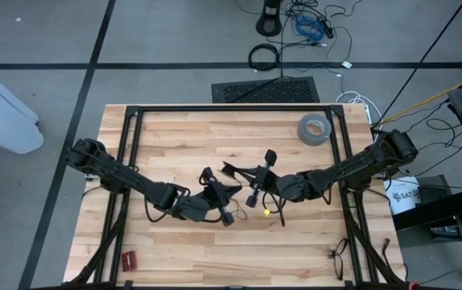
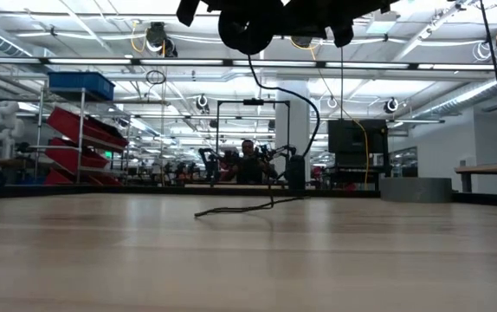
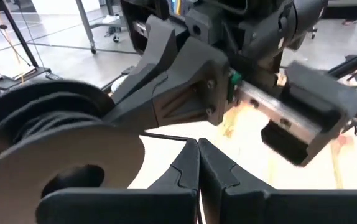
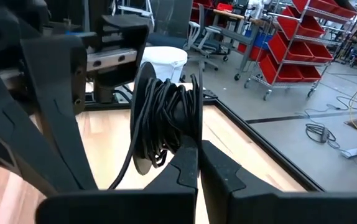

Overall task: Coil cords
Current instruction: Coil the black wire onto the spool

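Observation:
A black spool (image 4: 166, 115) with thin black cord wound on it hangs above the middle of the table, between my two grippers. My right gripper (image 4: 197, 152) is shut at the spool. My left gripper (image 3: 198, 149) is shut beside the spool (image 3: 48, 155), with a thin strand of the cord (image 3: 163, 136) running into its fingertips. In the low view the spool (image 2: 250, 30) hangs high. From it the cord (image 2: 305, 87) drops in a curve, and its loose end (image 2: 231, 209) lies on the table. A small yellow-green spot (image 1: 266, 212) marks the cable loop on my right arm. My left gripper pinches a single thin strand of the cord (image 3: 177, 139) at its fingertips, coming in nearly level from the table's left. The strand runs from the spool to the fingers, clear of the table. My right gripper meets the spool at the lower rim of one flange (image 4: 194, 134), its fingers nearly level from the table's right. The windings hide the exact place. The spool is lifted clear, its flanges upright.
A grey tape roll (image 1: 315, 129) lies at the far right of the table. A small red item (image 1: 127, 259) sits near the front left corner and a small dark item (image 1: 338, 256) near the front right. Black frame rails (image 1: 130, 137) border the tabletop.

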You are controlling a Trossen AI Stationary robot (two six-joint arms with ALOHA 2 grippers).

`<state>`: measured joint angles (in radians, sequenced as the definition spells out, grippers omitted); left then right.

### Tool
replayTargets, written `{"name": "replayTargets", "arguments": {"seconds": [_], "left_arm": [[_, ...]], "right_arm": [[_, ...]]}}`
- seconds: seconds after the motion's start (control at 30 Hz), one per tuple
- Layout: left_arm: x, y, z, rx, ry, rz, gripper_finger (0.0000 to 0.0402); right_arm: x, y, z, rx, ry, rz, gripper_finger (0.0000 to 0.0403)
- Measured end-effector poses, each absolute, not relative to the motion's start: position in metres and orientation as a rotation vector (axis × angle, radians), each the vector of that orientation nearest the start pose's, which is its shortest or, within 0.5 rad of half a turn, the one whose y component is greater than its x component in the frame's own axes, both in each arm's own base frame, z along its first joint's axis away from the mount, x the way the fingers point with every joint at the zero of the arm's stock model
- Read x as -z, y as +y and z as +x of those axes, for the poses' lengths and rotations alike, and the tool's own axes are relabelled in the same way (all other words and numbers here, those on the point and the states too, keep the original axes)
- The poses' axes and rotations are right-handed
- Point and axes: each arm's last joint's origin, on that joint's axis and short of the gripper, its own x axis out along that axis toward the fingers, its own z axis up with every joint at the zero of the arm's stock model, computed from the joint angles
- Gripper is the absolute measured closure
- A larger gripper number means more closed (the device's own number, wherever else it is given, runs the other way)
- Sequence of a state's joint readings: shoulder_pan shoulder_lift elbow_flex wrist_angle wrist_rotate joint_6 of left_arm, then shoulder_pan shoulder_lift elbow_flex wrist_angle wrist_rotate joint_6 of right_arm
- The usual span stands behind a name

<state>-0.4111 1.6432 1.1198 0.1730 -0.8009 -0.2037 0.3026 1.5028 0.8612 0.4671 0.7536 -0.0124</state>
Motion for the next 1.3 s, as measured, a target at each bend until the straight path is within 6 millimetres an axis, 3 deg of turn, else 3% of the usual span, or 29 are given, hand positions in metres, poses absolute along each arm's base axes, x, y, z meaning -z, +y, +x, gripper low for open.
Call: {"name": "replayTargets", "arguments": {"seconds": [0.6, 1.3], "left_arm": [[-0.262, -0.13, 0.339, -0.404, 0.287, 0.031, 0.0382], [-0.263, -0.154, 0.33, -0.265, 0.295, 0.023, 0.0376]], "right_arm": [[-0.271, 0.077, 0.303, 0.323, 0.101, 0.055, 0.0403], [-0.29, 0.078, 0.286, 0.111, 0.116, 0.179, 0.0403]]}}
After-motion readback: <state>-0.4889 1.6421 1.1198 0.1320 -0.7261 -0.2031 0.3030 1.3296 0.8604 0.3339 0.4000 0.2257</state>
